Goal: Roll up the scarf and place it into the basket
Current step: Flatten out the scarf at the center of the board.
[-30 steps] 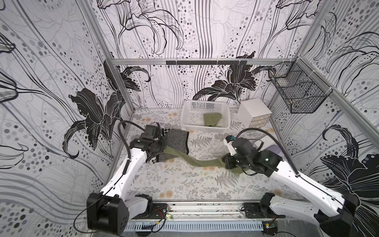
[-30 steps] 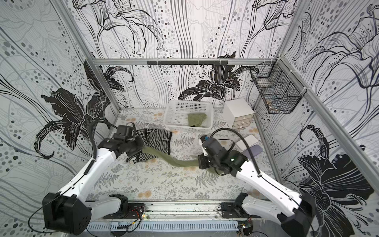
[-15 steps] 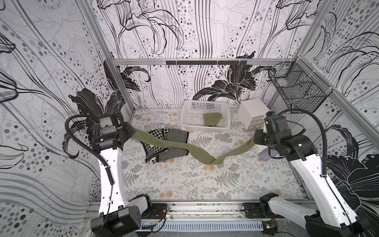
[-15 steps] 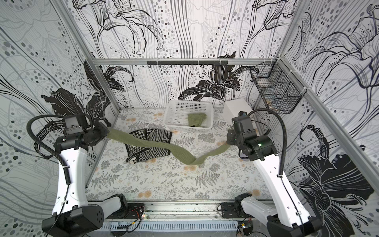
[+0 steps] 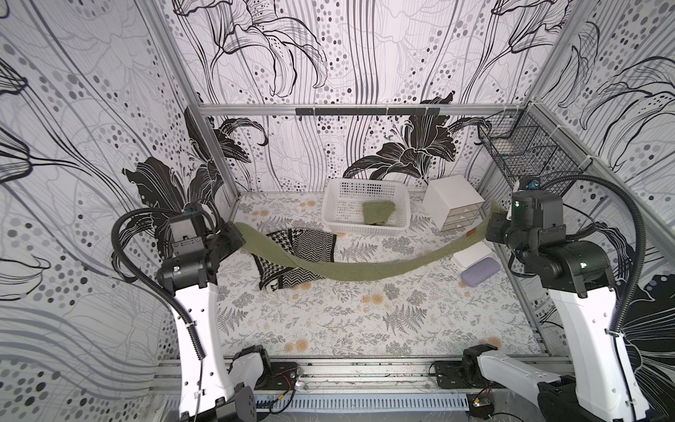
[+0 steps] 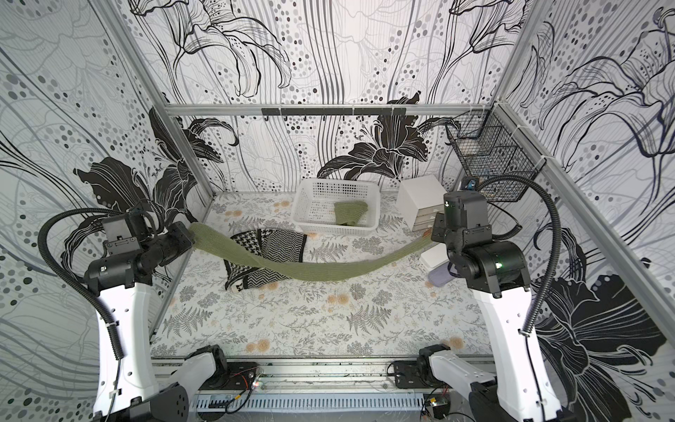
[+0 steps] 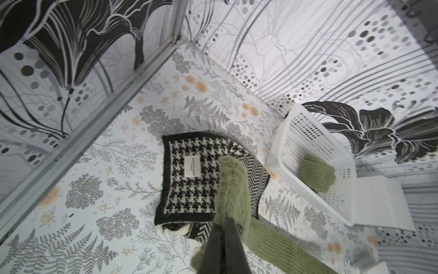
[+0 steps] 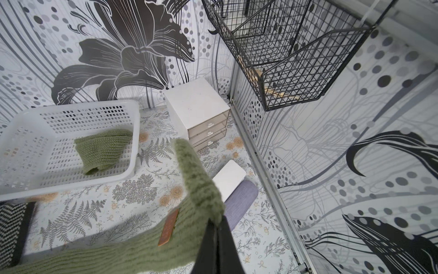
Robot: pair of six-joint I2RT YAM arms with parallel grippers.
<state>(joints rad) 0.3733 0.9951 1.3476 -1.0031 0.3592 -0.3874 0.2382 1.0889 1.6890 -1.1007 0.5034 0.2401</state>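
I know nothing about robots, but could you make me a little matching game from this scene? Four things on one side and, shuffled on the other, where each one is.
Things:
1. green scarf
2. checked scarf
3. white basket
4. wire basket

Places:
a. hangs on the wall
b. lies on the table
c. stretched between the left tool and the right tool
d. holds a green knit bundle

Pairs: 1-c, 2-b, 3-d, 4-a
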